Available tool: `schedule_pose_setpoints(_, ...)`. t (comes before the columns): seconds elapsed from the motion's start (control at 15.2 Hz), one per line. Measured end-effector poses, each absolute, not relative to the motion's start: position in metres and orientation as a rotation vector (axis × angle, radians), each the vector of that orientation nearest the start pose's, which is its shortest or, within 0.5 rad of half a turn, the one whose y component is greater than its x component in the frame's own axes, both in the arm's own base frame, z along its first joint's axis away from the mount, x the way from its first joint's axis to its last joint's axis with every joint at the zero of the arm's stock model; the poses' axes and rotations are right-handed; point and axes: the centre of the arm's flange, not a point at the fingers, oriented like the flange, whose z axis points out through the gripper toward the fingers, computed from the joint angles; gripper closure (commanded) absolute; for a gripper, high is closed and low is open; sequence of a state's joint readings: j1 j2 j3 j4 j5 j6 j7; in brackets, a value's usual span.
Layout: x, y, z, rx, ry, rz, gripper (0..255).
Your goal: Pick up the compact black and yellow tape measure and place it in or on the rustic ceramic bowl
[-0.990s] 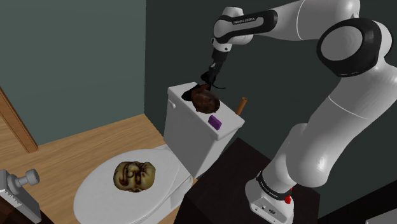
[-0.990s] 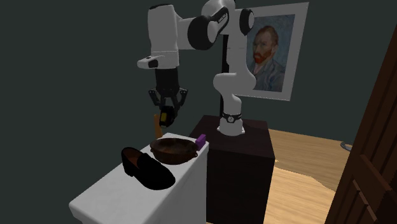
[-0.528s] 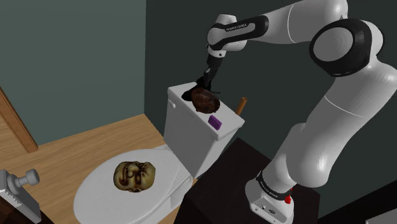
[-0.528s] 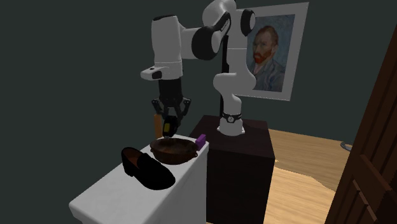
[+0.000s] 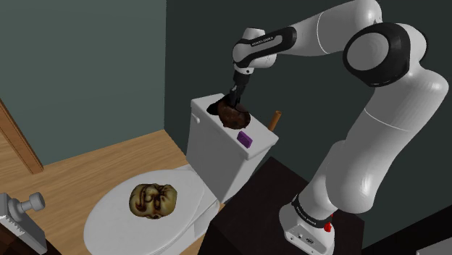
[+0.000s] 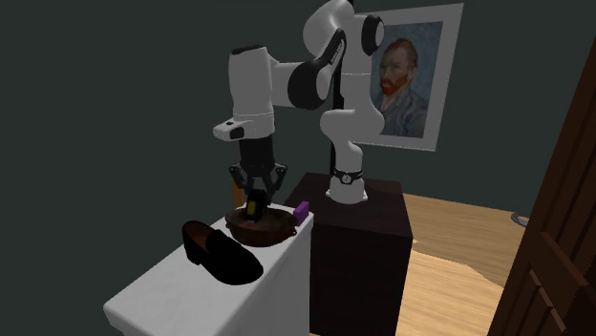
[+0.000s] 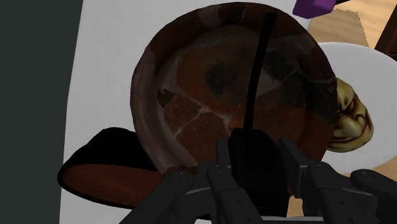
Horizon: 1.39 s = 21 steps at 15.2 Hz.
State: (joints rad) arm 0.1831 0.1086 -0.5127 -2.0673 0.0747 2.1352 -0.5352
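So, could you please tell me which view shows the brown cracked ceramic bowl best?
The wrist view: the brown cracked ceramic bowl is seen from above, inside and rim. The shoulder view shows it as a small dark lump; the second exterior view shows its side.

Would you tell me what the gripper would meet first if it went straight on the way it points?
The bowl's inside, right below the gripper. The tape measure it clasps would likely touch down first; the gap left is hard to judge.
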Motion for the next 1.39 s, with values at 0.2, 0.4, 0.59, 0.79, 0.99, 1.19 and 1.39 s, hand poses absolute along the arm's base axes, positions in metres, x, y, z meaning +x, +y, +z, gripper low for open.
schedule_pose_setpoints(0.2,0.534,-0.175,0.382,-3.111,-0.26,0.03,255)
schedule_pose_setpoints(0.4,0.534,-0.175,0.382,-3.111,-0.26,0.03,255)
schedule_pose_setpoints(0.59,0.534,-0.175,0.382,-3.112,-0.26,0.03,0)
schedule_pose_setpoints(0.79,0.534,-0.175,0.382,-3.112,-0.26,0.029,0)
schedule_pose_setpoints(0.99,0.533,-0.176,0.396,-3.112,-0.26,0.028,0)
schedule_pose_setpoints(1.19,0.536,-0.176,0.426,-3.112,-0.26,0.028,0)
schedule_pose_setpoints(1.39,0.535,-0.176,0.431,-3.112,-0.26,0.029,0)
